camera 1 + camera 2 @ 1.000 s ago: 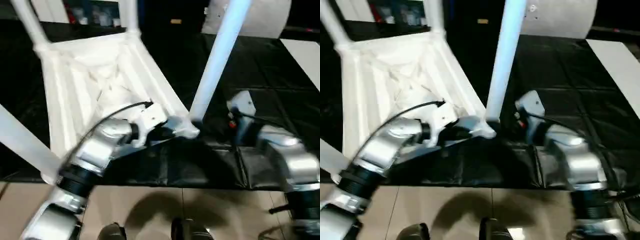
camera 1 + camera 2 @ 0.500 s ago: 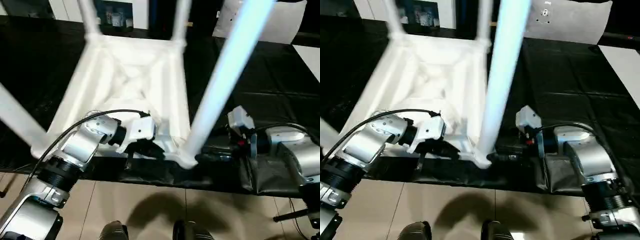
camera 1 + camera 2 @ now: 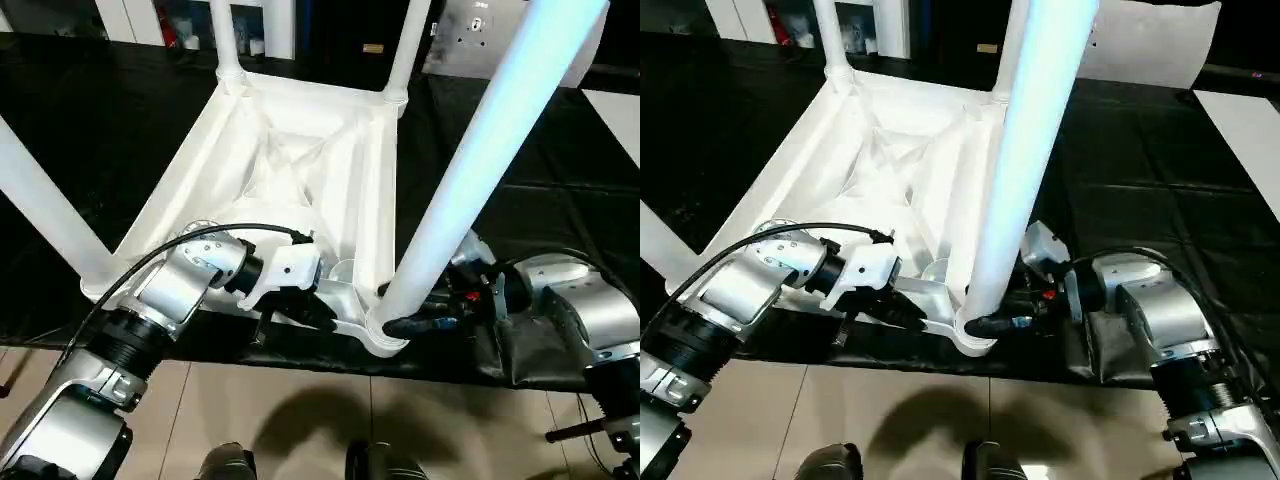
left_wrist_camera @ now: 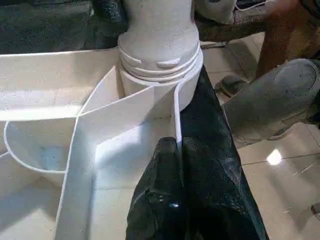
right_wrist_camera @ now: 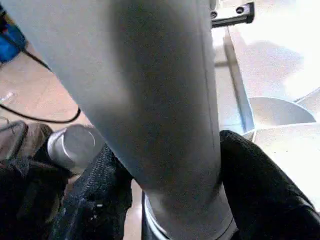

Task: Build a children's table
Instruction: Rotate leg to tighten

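Note:
The children's table (image 3: 300, 170) lies upside down on the black sheet, ribbed underside up, with four white legs standing in its corner sockets. My left gripper (image 3: 325, 318) is shut on the thin rim wall (image 4: 176, 120) of the table top beside the nearest corner socket (image 4: 160, 60). The near right leg (image 3: 480, 150) rises steeply from that socket toward the camera. My right gripper (image 3: 395, 325) clasps this leg just above the socket, one black finger (image 5: 95, 200) pressed on each side of the tube (image 5: 150, 90).
The black-sheeted work table (image 3: 100, 120) ends just in front of the gripped corner, with tan floor (image 3: 300, 420) below. The other legs (image 3: 45, 215) (image 3: 228, 40) (image 3: 405, 50) stand up around the top. A white panel (image 3: 1150, 45) lies at the back right.
The camera has shifted. My right gripper has reached in to the near leg's base and its fingers have closed onto the tube. The left gripper keeps its hold on the rim.

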